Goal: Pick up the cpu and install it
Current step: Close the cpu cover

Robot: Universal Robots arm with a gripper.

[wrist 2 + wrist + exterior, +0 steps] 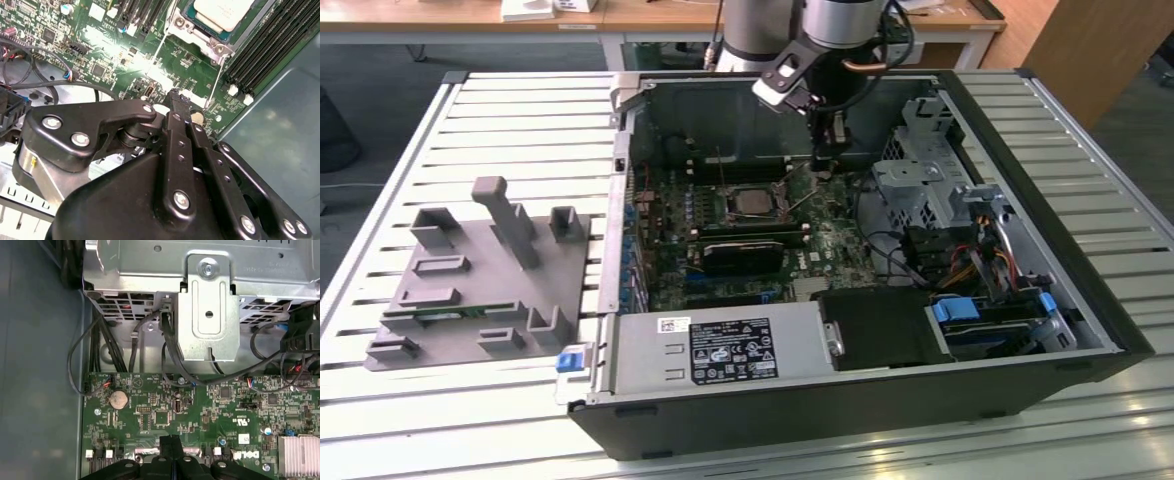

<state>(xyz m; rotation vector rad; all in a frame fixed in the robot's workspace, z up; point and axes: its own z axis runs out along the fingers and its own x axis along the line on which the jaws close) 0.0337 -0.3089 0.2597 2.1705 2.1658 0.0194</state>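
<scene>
Second wrist view: my gripper (176, 97) is closed w/ nothing in it, tips low over the motherboard (165, 55) nr the socket (200, 36). The cpu (222, 11) lies in that socket, mid-board. Prob light, stiff, fragile underneath; I'd hold it by its edges only.
</scene>
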